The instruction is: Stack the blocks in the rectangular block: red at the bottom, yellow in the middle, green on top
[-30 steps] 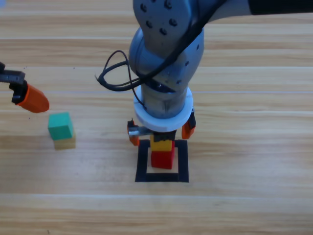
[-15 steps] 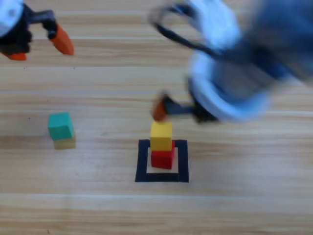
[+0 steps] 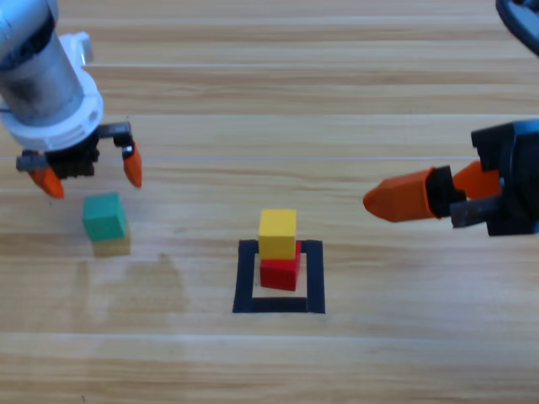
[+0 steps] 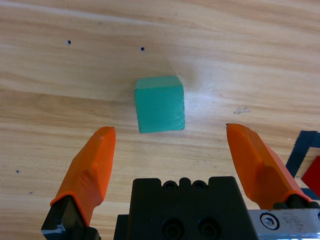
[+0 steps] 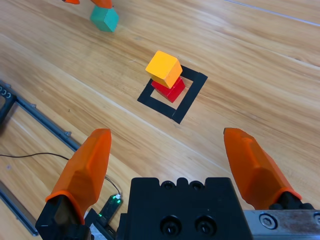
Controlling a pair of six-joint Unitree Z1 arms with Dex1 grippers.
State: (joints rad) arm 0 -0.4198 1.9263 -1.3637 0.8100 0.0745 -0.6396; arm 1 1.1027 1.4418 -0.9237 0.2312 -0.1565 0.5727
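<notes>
Each arm was grey and round. The left hand [image 3: 88, 172] and the right hand [image 5: 172, 165] each had two pointed orange jaws on a black body with small black screws.

a wooden table [image 3: 379, 353] carries a black tape outline [image 3: 315, 278], a red cube [image 3: 279, 273] inside it, and a green cube [image 3: 104, 216].

A light wooden table [image 3: 404, 353] with long plank seams and dark specks fills every view, and a black metal rail [image 5: 42, 127] with a thin cable [image 5: 30, 156] lies along one side.
</notes>
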